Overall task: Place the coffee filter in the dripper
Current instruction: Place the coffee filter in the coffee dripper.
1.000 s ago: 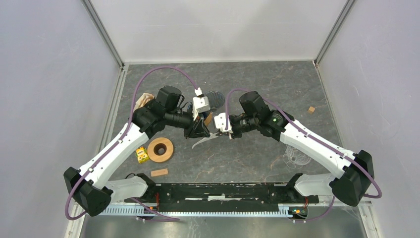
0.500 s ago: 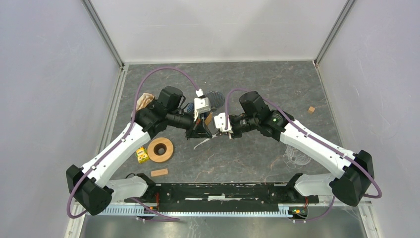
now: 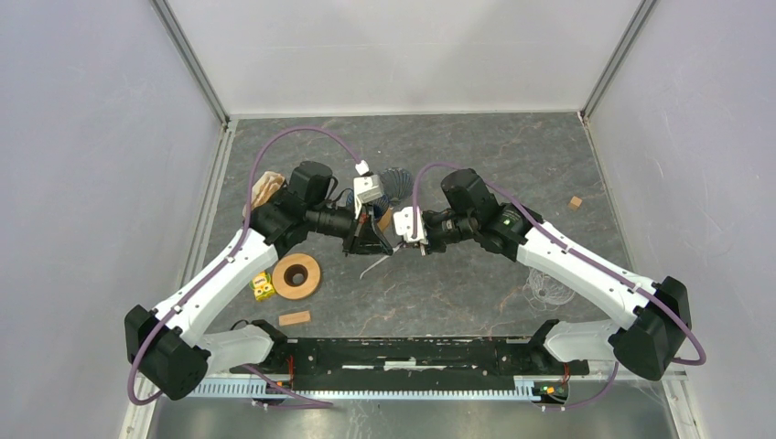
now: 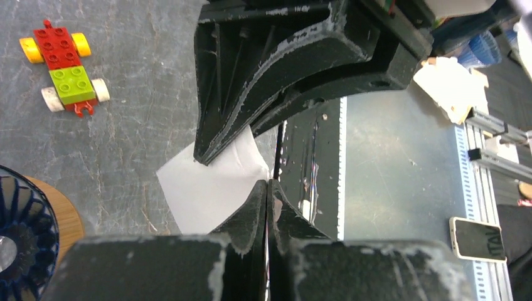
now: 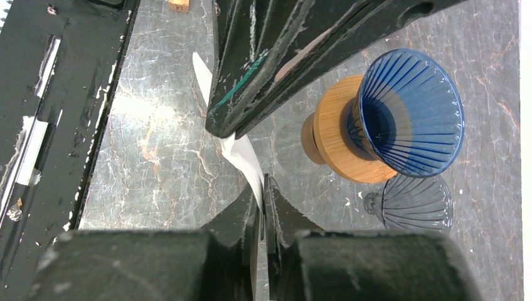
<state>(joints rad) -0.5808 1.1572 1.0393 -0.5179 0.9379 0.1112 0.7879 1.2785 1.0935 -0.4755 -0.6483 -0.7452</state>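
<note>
Gripping coffee filter [image 4: 207, 188] at centre of top view w/ both units: left gripper [image 4: 268, 185] is clenching one edge, right gripper [image 5: 262, 183] is pinching the opposite. Dripper [image 5: 401, 113] is sitting at right of right-wrist view, beside the right jaws and apart from the filter. Right arm is reading as nearer.

Both arms stretch forward and bend inward, wrists angled down, bringing the left gripper [image 3: 380, 247] and the right gripper [image 3: 401, 243] nearly tip to tip, each with its jaws pressed close together.

Lab – encl. robot test cell [image 3: 384, 55]
</note>
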